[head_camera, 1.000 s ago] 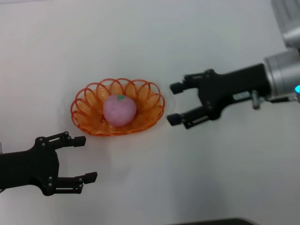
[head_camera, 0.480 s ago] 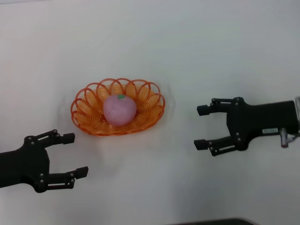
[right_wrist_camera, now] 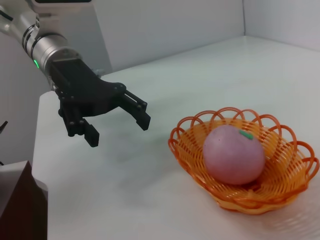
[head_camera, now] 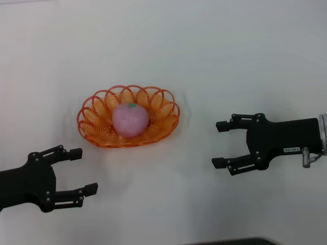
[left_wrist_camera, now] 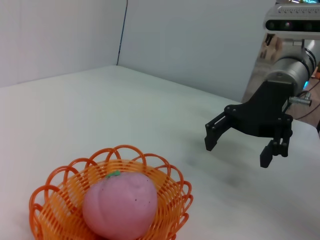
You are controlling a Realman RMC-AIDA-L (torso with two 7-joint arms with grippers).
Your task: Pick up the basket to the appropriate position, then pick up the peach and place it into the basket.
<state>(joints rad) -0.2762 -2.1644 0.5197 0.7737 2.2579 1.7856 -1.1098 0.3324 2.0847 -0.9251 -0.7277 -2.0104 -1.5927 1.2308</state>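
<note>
Peach (head_camera: 130, 120) inside basket (head_camera: 166, 122)

Both grippers matte black, two-finger linkage type with small silver screws at the joints and blocky rubber-like tips — left gripper (head_camera: 77, 171), right gripper (head_camera: 220, 144). Right one carries a small white label on its black body; behind it a silver metal wrist cylinder, green-blue indicator light — seen in wrist views.

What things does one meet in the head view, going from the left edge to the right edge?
left gripper, open → basket with the peach inside it → right gripper, open.
</note>
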